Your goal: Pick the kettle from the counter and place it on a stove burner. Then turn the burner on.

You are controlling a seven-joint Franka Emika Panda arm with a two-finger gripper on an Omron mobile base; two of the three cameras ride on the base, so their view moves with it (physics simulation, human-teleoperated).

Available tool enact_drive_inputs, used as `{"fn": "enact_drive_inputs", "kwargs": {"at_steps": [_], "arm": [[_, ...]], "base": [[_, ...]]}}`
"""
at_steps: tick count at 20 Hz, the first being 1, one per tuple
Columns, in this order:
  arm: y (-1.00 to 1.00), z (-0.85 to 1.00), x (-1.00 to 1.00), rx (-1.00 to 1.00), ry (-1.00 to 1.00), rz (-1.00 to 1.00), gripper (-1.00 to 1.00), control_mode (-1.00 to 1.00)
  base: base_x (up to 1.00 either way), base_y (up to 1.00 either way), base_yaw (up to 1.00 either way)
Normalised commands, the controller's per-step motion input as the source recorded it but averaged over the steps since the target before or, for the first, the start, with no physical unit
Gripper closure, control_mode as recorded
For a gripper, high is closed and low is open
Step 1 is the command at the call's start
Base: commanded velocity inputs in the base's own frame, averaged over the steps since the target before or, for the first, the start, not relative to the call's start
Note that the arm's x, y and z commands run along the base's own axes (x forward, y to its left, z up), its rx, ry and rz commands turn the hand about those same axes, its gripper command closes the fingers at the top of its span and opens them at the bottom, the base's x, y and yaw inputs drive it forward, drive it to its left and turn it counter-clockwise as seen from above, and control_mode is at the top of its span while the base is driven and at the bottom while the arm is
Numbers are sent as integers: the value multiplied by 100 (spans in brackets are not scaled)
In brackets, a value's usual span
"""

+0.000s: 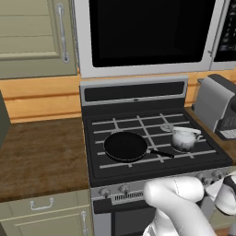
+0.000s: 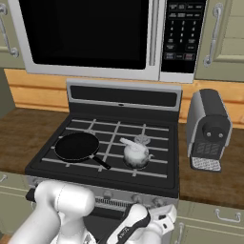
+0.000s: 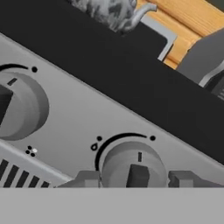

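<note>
End effector (image 3: 134, 178) astride knob (image 3: 133, 166), kettle (image 1: 183, 138) on stove burner (image 1: 184, 148)

Even flat rendered light — soft faint shadows, no glare, hand view slightly blurred

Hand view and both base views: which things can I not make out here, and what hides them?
- Gripper: the hand view shows two fingertips astride a stove knob; contact cannot be told.
- Kettle: cut off by the hand view's top edge.
- Stove burner under the kettle: covered by it, so a flame cannot be judged.
- Frying pan: contents unreadable, dark.
</note>
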Motion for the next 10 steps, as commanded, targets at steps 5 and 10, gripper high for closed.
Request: {"fn": "enact_drive_inputs", "kwargs": {"at_steps": [5,10], "arm": [[-26,20,-66,-39,0,31,100,-100],[-13,29,-34,-44,0,29,100,-100]], "base": [[0,0,0],[0,0,0]]}}
